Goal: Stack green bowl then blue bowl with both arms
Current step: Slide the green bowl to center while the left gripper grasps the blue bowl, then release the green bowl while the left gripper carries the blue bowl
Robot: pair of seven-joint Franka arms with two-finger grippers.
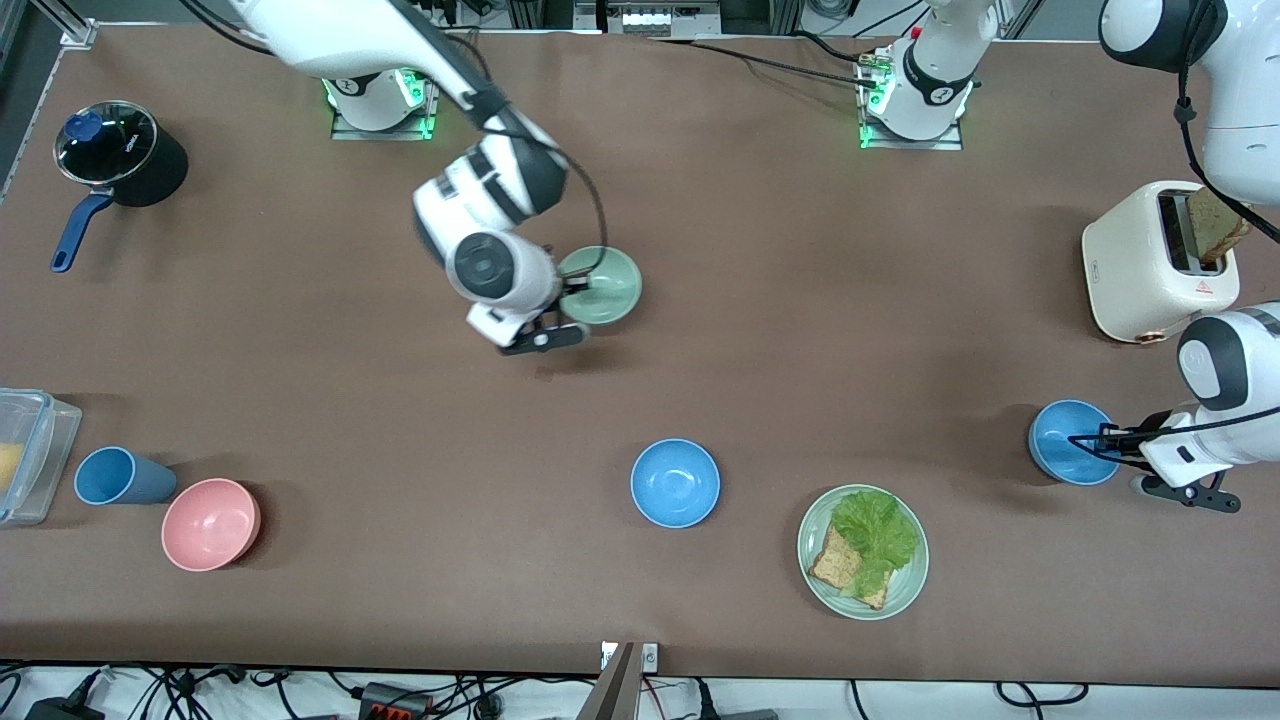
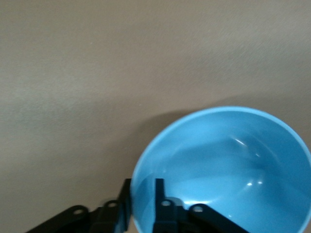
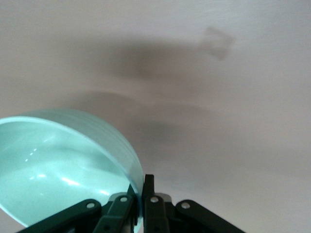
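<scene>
While the right pincer is clamped shut on the rim of the green bowl, one finger inside and one outside per the right wrist view, the bowl looks tilted and lifted over the table, roughly mid-table toward the robots' edge. Its shadow shows on the table surface below.

The left pincer is near the left arm's end of the table, fingers closing in on the rim of a blue bowl; left wrist view shows one finger inside the wall, one outside, w/ the bowl not yet pinched between. Can't tell if it's off the table yet.

Second blue bowl sits alone near the table's camera-side edge, about centre. Beside it toward the left arm's end: green plate w/ bread and lettuce. Toaster w/ a slice in it stands by the left arm's end. At the right arm's end: pink bowl, blue cup, clear container at the edge, and a dark pot near the robot-side corner.
</scene>
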